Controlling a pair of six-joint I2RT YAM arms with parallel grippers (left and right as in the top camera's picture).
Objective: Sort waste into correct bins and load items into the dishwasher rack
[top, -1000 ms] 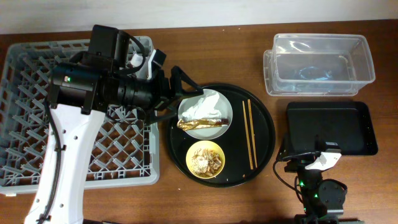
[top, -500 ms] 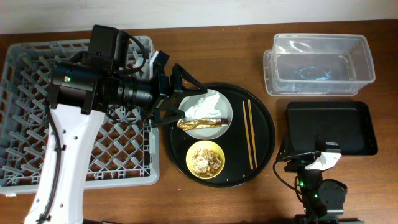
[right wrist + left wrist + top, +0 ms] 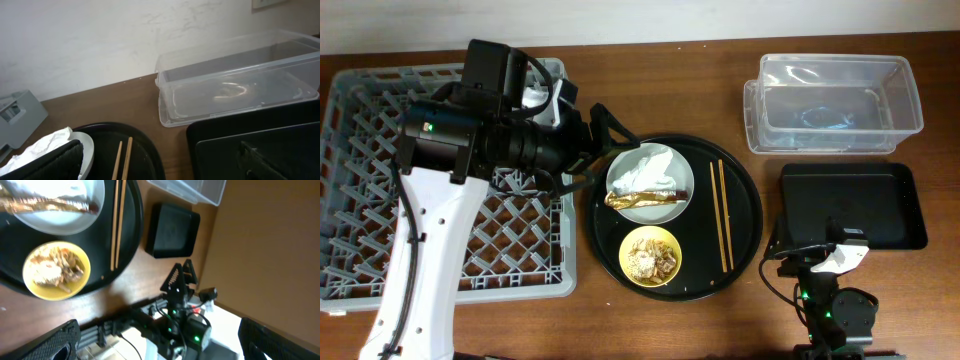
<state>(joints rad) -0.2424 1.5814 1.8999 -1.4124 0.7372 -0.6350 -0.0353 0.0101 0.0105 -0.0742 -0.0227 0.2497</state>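
- Overhead: finds the left gripper (image 3: pixel 605 148) poised at the upper-left rim of the round black tray (image 3: pixel 745 215), jaws spread, holding nothing.
- On that tray: a grey plate (image 3: pixel 682 178) carrying the crumpled napkin (image 3: pixel 655 166) and gold-brown wrapper (image 3: pixel 642 198), a yellow bowl (image 3: pixel 626 250) of food scraps (image 3: pixel 652 256), and chopsticks (image 3: pixel 723 215) toward its right side.
- Left of the tray: the dishwasher rack (image 3: pixel 380 200). Right of it: the clear tub (image 3: pixel 765 100) and shallow black tray (image 3: pixel 850 205).
- Left wrist: confirms fingers (image 3: pixel 55 340) wide apart and empty, looking across the tray.
- Right wrist: shows the right gripper (image 3: pixel 162 160) just off the tray's right rim, jaws apart, empty.
- Probably going for the napkin: lower onto its raised folds, pinch paper only, avoid snagging the wrapper or nudging the plate, and lift clear before crossing the tray.
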